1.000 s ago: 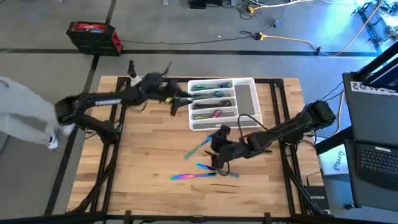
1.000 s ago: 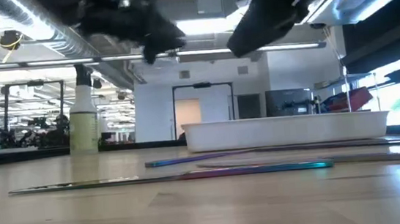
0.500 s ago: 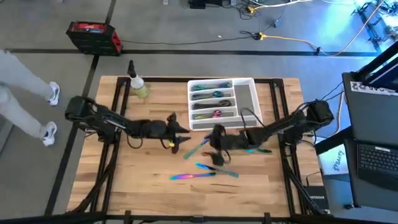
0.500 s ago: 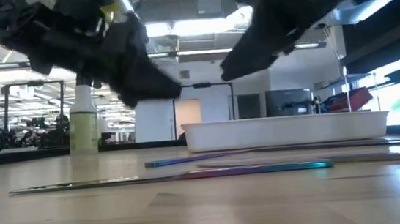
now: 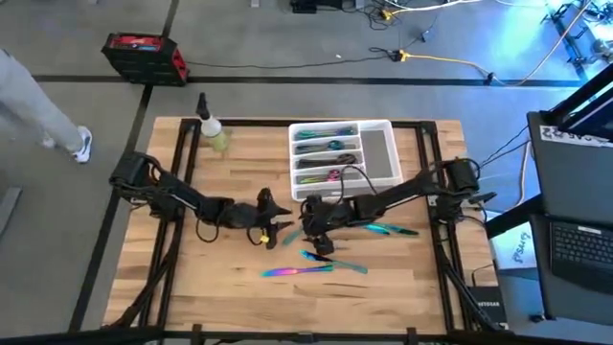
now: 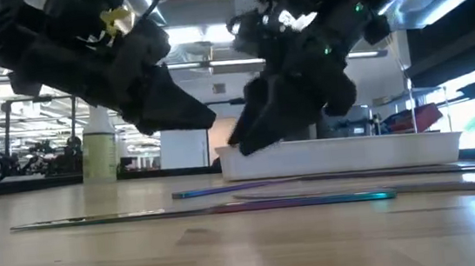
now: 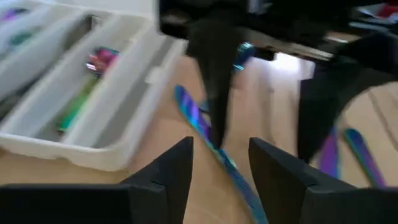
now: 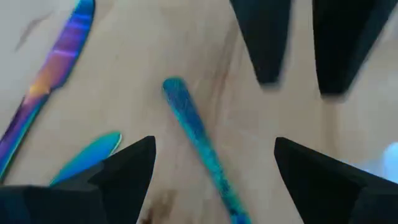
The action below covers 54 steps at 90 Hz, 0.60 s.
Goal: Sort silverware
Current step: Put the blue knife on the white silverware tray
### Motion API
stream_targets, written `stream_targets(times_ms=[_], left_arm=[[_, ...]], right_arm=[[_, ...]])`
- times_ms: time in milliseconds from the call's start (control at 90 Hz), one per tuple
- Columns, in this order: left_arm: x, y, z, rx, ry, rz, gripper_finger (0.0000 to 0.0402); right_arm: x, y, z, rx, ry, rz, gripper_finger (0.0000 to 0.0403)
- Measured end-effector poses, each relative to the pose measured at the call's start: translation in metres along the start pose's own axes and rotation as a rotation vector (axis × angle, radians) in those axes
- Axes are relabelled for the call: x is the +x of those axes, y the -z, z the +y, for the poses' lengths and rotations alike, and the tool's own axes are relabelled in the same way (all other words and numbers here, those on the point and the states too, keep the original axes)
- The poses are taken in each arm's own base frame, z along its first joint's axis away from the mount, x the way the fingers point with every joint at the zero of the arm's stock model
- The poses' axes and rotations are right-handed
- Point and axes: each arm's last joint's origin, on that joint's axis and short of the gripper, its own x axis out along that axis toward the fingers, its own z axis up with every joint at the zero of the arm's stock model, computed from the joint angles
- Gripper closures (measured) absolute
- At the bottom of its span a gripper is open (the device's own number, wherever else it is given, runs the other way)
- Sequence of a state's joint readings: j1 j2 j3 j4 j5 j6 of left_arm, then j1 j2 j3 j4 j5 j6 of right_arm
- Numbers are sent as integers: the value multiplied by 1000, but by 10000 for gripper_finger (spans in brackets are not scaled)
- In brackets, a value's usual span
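Loose silverware lies before the tray, between both end effectors; bottle sits far left.

Silverware pieces in the tray compartments were too small in the high view to sort into forks, spoons or knives. Left wrist view was motion-blurred; the long iridescent piece ran behind the near fingers. In the right wrist view, the teal handle was cut off at the edge. A person's leg was cropped.
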<state>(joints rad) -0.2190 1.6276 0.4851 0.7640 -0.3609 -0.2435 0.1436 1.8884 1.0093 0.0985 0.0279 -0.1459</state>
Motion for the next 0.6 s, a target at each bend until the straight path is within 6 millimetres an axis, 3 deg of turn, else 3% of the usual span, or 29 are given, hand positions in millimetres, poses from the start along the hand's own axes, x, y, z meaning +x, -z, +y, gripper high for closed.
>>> stream_targets(times_ms=[156,333,600], left_arm=[[-1,3,-4,45,45,15,259],[2,0,6,24,-8,-3,259],[6,-1,19,-162,-63,2,259]], right_arm=[[13,11,2,7,-24,57,91],[19,17,-4,-6,-65,73,91],[17,29,-40,-35,-181,66,91]])
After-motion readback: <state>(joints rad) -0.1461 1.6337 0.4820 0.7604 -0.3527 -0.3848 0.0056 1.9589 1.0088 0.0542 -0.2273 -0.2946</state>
